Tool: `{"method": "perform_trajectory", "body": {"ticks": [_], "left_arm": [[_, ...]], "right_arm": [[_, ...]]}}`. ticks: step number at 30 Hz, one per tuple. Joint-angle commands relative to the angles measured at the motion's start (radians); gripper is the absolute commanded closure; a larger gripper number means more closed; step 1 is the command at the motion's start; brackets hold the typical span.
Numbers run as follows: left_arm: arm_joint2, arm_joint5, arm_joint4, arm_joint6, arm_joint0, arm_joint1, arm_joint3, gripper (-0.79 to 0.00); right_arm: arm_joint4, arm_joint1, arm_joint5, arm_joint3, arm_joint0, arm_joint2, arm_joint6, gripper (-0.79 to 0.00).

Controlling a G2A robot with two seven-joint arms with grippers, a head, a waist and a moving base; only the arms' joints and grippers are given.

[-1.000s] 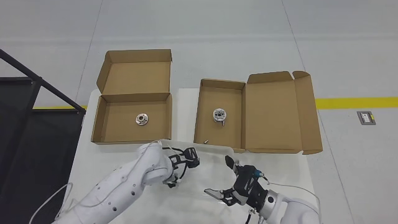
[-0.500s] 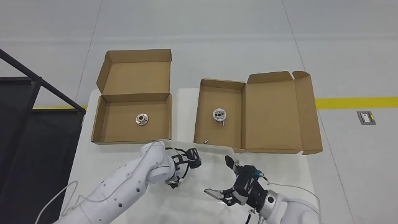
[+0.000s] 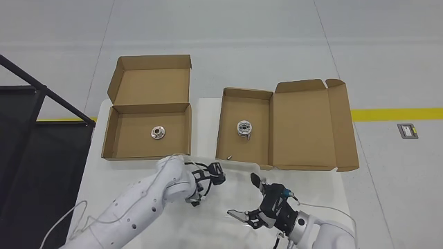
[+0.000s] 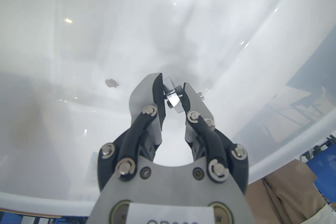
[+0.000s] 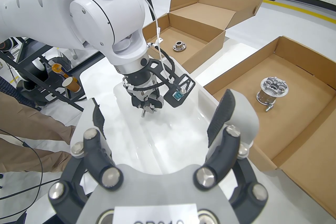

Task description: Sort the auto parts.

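My left gripper [image 4: 172, 89] is closing on a small silver metal part [image 4: 173, 100] and points down into a white tray [image 4: 78, 25]. The right wrist view shows the same gripper [image 5: 147, 108] low over the tray [image 5: 202, 93], the part [image 5: 143, 112] sticking out below it. My right gripper [image 5: 164, 104] stands open and holds nothing at the tray's near end. From above, the left gripper [image 3: 196, 197] and right gripper [image 3: 243, 197] sit close together at the table's front.
Two open cardboard boxes stand behind the tray. The left box [image 3: 131, 138] holds a round flange [image 3: 158, 133]. The right box [image 3: 256, 149] holds a cylindrical metal part [image 3: 243, 127] and a small bolt [image 3: 227, 157]; its lid [image 3: 308, 124] lies flat to the right.
The left gripper has shifted slightly to the right over the tray, now closing on the small part. The right arm has not moved.
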Motion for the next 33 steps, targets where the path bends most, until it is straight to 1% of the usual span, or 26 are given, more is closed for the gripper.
{"method": "perform_trajectory", "body": {"ticks": [1, 4, 7, 10, 14, 17, 20, 23, 25, 29, 33], "left_arm": [[-0.027, -0.001, -0.003, -0.005, 0.008, 0.010, -0.031, 0.000], [-0.076, 0.004, 0.007, -0.011, 0.028, 0.030, -0.095, 0.000], [-0.149, 0.031, 0.039, -0.017, 0.065, 0.059, -0.199, 0.000], [-0.269, 0.066, 0.059, 0.005, 0.130, 0.096, -0.326, 0.000], [-0.451, 0.091, 0.138, 0.053, 0.248, 0.144, -0.496, 0.000], [-0.572, 0.122, 0.236, 0.095, 0.338, 0.170, -0.572, 0.000], [-0.673, 0.164, 0.297, 0.158, 0.415, 0.186, -0.602, 0.000], [-0.759, 0.187, 0.337, 0.214, 0.467, 0.196, -0.603, 0.000], [-0.816, 0.204, 0.375, 0.251, 0.490, 0.201, -0.591, 0.000], [-0.902, 0.245, 0.389, 0.352, 0.540, 0.205, -0.557, 0.000], [-0.970, 0.242, 0.384, 0.466, 0.583, 0.208, -0.502, 0.000]], "right_arm": [[0.000, 0.000, 0.000, 0.000, 0.000, 0.000, 0.000, -0.785], [0.000, 0.000, 0.000, 0.000, 0.000, 0.000, 0.000, -0.785], [0.000, 0.000, 0.000, 0.000, 0.000, 0.000, 0.000, -0.785], [0.000, 0.000, 0.000, 0.000, 0.000, 0.000, 0.000, -0.785], [0.000, 0.000, 0.000, 0.000, 0.000, 0.000, 0.000, -0.785], [0.000, 0.000, 0.000, 0.000, 0.000, 0.000, 0.000, -0.785], [0.000, 0.000, 0.000, 0.000, 0.000, 0.000, 0.000, -0.785], [0.000, 0.000, 0.000, 0.000, 0.000, 0.000, 0.000, -0.785], [0.000, 0.000, 0.000, 0.000, 0.000, 0.000, 0.000, -0.785], [0.000, 0.000, 0.000, 0.000, 0.000, 0.000, 0.000, -0.785], [0.000, 0.000, 0.000, 0.000, 0.000, 0.000, 0.000, -0.785]]}}
